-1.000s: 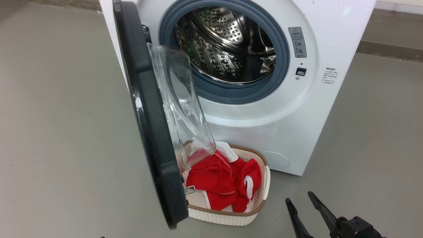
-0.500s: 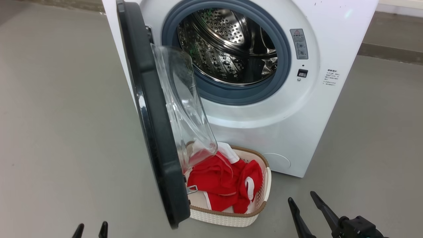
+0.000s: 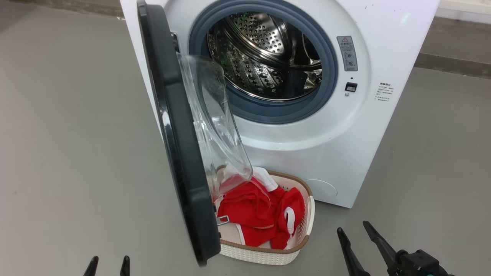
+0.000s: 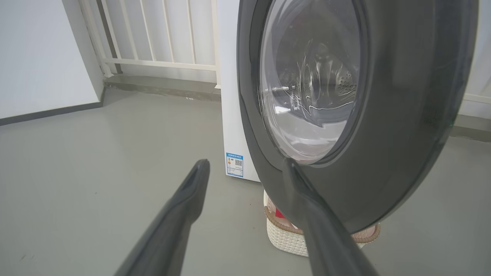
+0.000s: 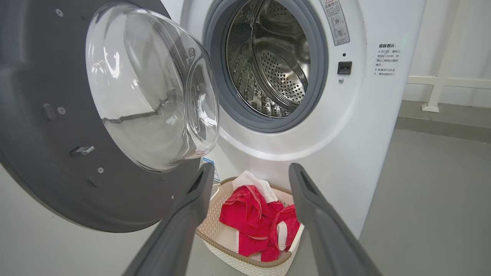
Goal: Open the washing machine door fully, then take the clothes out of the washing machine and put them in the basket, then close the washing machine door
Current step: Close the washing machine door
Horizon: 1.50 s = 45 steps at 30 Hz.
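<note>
The left gripper [image 3: 108, 264] has risen into the near left, jaws apart. White boxy washing machine [image 3: 345, 153] with blue QR sticker [image 4: 234, 165]; black-rimmed glass door [image 3: 180, 153] open over cream perforated basket [image 3: 264, 256] of red fabric clothes [image 3: 261, 214], left of the splayed right gripper [image 3: 353, 227].

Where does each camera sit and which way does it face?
Head view: on the head, looking down at the white front-loading washing machine, its black-rimmed round glass door open; left tool, right tool tips.
Left wrist view: left arm, facing the door's outside; own fingers.
Right wrist view: right arm, facing the door's inside and steel drum; own fingers.
Shared: all three show the cream perforated plastic basket.
</note>
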{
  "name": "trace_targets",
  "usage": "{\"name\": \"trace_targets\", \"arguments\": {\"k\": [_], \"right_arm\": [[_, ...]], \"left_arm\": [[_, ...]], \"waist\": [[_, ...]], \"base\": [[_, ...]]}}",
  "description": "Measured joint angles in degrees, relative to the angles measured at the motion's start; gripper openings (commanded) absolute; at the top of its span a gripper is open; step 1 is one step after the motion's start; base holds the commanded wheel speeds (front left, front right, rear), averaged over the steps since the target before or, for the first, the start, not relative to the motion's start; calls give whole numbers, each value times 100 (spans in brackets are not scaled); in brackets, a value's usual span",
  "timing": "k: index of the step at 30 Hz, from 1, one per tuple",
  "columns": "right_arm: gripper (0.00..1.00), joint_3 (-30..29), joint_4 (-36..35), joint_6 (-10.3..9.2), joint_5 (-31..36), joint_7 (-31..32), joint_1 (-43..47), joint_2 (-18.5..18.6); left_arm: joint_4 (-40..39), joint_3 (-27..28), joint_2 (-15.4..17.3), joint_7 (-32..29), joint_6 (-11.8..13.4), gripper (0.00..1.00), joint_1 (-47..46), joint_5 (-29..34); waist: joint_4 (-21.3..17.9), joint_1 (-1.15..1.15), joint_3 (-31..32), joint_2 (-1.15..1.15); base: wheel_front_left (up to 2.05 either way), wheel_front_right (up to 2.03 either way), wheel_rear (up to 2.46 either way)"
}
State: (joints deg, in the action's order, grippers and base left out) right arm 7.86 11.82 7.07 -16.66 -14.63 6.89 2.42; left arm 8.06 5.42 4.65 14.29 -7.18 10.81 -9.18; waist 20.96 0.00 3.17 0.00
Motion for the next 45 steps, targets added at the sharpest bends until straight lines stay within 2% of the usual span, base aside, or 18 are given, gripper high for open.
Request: {"name": "trace_targets", "arguments": {"k": [18,19,21,23,27,32,36,40,42,45], "right_arm": [[100,-7,-3,0,0,0,1,0],[100,-7,-3,0,0,0,1,0],[100,-7,-3,0,0,0,1,0],[100,-7,-2,0,0,0,1,0],[100,0,-1,0,-1,0,1,-1],[100,14,-2,0,-11,0,0,-1],[100,21,-7,0,-42,0,0,-1],[100,33,-21,0,-49,0,-1,-1],[100,26,-33,0,-49,0,-1,-1],[100,20,-49,0,-49,0,-1,-1]], "left_arm": [[-13,-5,-57,1,0,100,5,0],[12,-44,-57,0,0,87,5,-103],[25,-88,-37,0,0,38,3,-291],[7,-141,-2,0,0,1,-9,-528],[-214,-250,151,0,-1,0,-86,-1115],[-293,-290,369,1,-1,0,-320,-2307],[-290,-594,623,1,-1,0,-482,-4120],[-527,-1027,1233,-5,0,0,-609,-6034],[-740,-1171,1511,-272,0,0,-637,-6931],[-1017,-1315,1769,-1056,1,0,-634,-8031]], "waist": [[-23,0,3,0],[-22,0,2,0],[-20,0,0,0],[-19,0,-3,0],[-28,0,-16,0],[-69,0,-37,0],[-116,0,-65,0],[-185,0,-107,0],[-228,0,-129,0],[-288,0,-166,0]], "base": [[0,0,0],[0,0,0],[0,0,0],[0,0,0],[0,0,0],[0,0,0],[0,0,0],[0,0,0],[0,0,0],[0,0,0]]}}
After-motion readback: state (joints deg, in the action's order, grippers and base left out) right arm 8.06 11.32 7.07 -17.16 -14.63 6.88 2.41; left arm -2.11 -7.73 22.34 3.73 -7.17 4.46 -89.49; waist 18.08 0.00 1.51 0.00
